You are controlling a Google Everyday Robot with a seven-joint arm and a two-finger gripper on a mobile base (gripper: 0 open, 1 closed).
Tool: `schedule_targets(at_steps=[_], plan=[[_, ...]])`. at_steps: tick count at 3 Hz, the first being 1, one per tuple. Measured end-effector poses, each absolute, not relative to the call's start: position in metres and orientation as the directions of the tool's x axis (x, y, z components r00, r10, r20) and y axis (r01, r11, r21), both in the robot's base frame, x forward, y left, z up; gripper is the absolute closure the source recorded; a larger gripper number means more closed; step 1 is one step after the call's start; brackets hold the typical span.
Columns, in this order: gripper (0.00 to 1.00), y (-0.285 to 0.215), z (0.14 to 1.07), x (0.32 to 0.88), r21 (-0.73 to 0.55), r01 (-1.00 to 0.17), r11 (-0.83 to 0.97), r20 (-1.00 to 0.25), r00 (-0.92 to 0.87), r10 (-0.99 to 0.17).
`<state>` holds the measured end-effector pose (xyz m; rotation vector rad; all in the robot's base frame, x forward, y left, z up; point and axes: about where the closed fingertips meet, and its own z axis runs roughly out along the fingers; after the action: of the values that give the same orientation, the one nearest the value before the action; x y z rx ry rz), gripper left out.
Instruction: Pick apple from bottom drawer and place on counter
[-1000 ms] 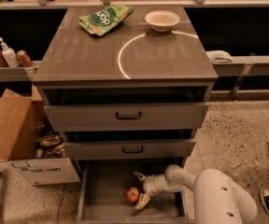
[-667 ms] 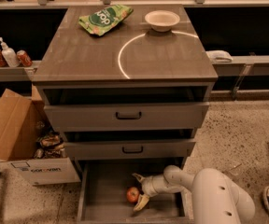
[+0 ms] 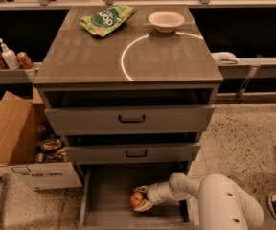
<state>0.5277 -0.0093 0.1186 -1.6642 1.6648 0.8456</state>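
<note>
I am looking down at the grey cabinet, where the bottom drawer (image 3: 104, 195) is standing pulled out under the two drawers with handles. The apple (image 3: 135, 199) is lying on the drawer floor, about in the middle between the side walls and apart from both. The white arm (image 3: 186, 188) is reaching into the drawer from the right, low over the floor. Its claw (image 3: 141, 199) is sitting right at the apple, but I cannot tell if it is apart or pressing on the fruit. In my opinion the step in hand is the grasp. To do it well, the claw should be taking the apple across its widest part, deep enough that the fruit is not squeezing out forward. Then it should be rising slowly and coming outward, because the front of the middle drawer (image 3: 135, 152) is close above the arm and could be knocked. The apple is round, so I am seeing no real long axis. The stem is not visible, so I cannot say which way it is pointing. On the surface (image 3: 80, 56) above, the bare place near the white arc (image 3: 122, 61) is looking suitable for the putting down, away from the white bowl (image 3: 166, 20) and the green chip bag (image 3: 108, 18).
</note>
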Motion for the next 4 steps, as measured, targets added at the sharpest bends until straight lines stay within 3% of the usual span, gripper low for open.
schedule_targets(at_steps=[2,3,4], plan=[[0.86,-0.025,0.154,0.516,-0.056,-0.998,-0.001,-0.842,0.048,-0.538],[1.0,-0.049,0.207,0.509,-0.125,-0.992,-0.035,-0.866,0.126,-0.484],[1.0,-0.068,0.262,0.513,-0.179,-0.98,-0.086,-0.876,0.199,-0.441]])
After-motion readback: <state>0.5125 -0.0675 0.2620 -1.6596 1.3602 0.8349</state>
